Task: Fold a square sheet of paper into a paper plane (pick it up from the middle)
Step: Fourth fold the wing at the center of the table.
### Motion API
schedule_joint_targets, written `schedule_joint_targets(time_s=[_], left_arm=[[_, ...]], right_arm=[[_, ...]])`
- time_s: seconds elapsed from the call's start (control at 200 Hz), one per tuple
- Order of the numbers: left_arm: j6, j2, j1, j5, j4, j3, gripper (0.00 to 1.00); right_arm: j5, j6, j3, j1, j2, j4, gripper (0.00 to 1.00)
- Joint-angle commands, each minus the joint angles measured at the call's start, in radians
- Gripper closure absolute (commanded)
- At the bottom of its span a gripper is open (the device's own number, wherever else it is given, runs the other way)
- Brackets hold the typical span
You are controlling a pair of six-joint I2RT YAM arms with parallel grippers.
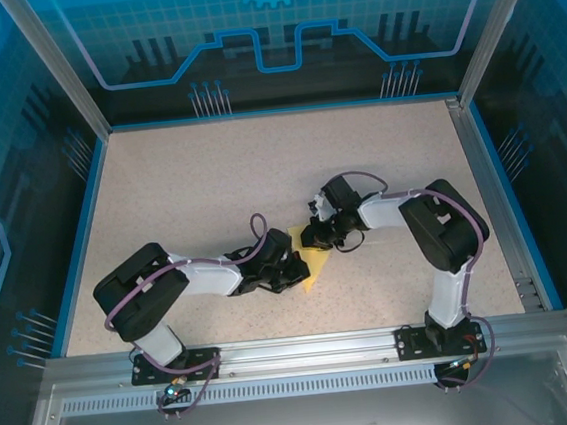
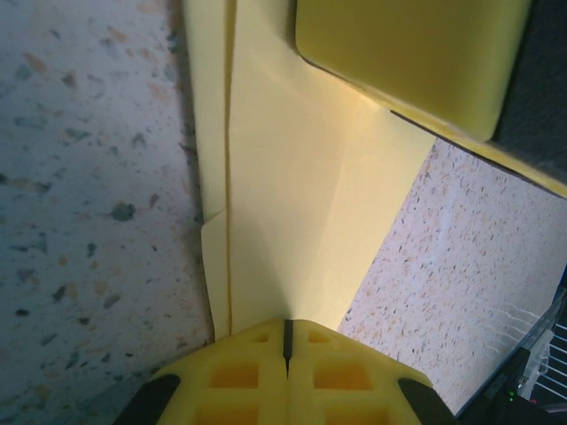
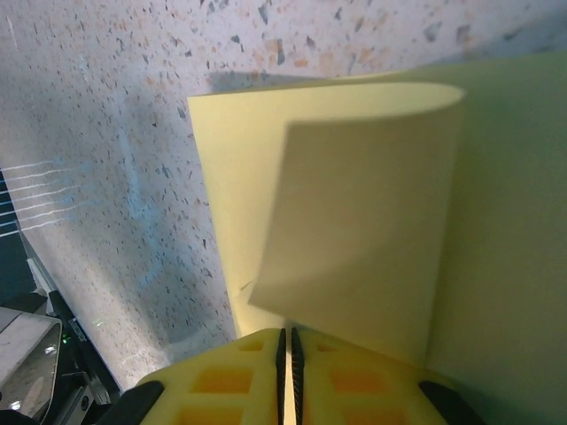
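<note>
The pale-yellow sheet of paper (image 1: 315, 263) lies partly folded on the speckled table, between the two grippers. In the left wrist view the paper (image 2: 292, 195) shows a long straight crease and layered flaps. My left gripper (image 1: 296, 269) is shut, its tips (image 2: 286, 335) pinching the paper's near end. My right gripper (image 1: 317, 235) is slightly open at a flap of the paper (image 3: 354, 230), which curls up and over from the jaws (image 3: 285, 343). One right finger (image 2: 416, 53) presses at the paper's far end.
The speckled tabletop (image 1: 260, 175) is bordered by a blue rim and glass walls (image 1: 88, 161). An aluminium rail (image 1: 296, 347) runs along the near edge by the arm bases. The right arm's elbow (image 1: 445, 222) stands to the right of the paper.
</note>
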Motion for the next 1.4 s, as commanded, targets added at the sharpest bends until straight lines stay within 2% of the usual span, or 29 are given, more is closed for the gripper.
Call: schedule_joint_targets(time_s=[0.0,0.32,0.83,1.095,1.396], left_arm=[[0.005,0.049,-0.009,-0.053,-0.19,-0.039,1.0],[0.002,0.05,-0.009,-0.06,-0.204,-0.051,1.0],[0.028,0.044,-0.008,-0.054,-0.231,-0.046,1.0],[0.121,0.033,0.008,-0.04,-0.298,-0.045,1.0],[0.255,0.003,0.038,-0.009,-0.382,-0.049,1.0]], right_arm=[[0.088,-0.041,0.045,-0.012,0.042,-0.032,0.85],[0.121,-0.092,0.158,-0.057,0.07,-0.133,0.84],[0.101,-0.114,0.275,-0.142,0.175,-0.166,0.83],[0.093,-0.104,0.247,-0.162,0.101,-0.15,0.82],[0.102,-0.092,0.128,-0.166,-0.084,-0.139,0.8]])
